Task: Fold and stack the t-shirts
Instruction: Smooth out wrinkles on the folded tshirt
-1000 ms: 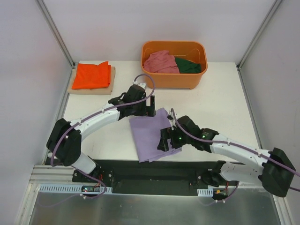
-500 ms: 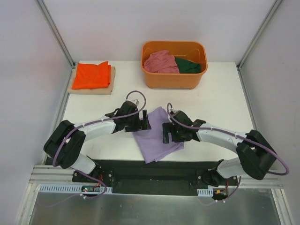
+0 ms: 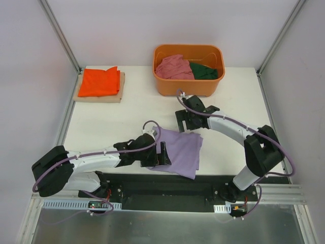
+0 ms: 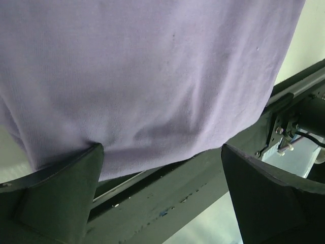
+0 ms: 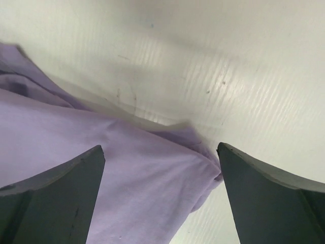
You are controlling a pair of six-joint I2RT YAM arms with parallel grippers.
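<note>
Green t-shirt (image 3: 205,72) half-hidden in tub (image 3: 188,87)

The left gripper (image 3: 163,154) slid back toward its base, the right gripper (image 3: 184,121) went up toward the tub (image 3: 189,87), and the purple t-shirt (image 3: 183,150) turned and shifted right.

The tub (image 3: 188,87) stands at the far side of the table (image 3: 111,117), a little right of the middle. In it lie two shirts, the left tub shirt (image 3: 172,67) and the right tub shirt (image 3: 204,71). At the far left, the folded shirt (image 3: 100,81) lies on a mat (image 3: 96,97). The spread shirt (image 3: 184,150) lies at the near edge, with the left gripper (image 3: 163,153) at its left side and the right gripper (image 3: 185,120) at its far edge.
</note>
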